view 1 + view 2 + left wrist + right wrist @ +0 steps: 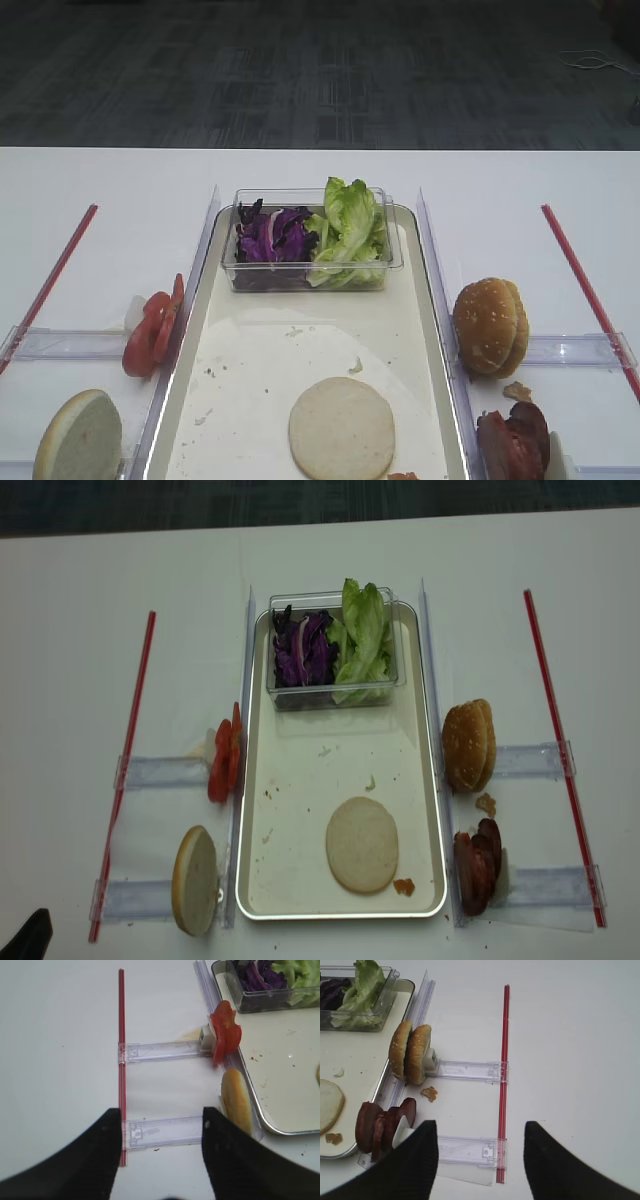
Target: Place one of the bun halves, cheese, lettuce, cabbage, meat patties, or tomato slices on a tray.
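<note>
Left gripper part open, empty; bun at its 2 o'clock, tomato probably 1.

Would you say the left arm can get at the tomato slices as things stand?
Probably yes: the left gripper stands open over bare table, and the tomato slices stand ahead beside the tray rim, with nothing between but the low clear holder.

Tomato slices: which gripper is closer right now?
Left. The left gripper hangs open over the table just outside the tray, with the tomato slices ahead and to its right. The right gripper is across the tray, beside the meat patties.
</note>
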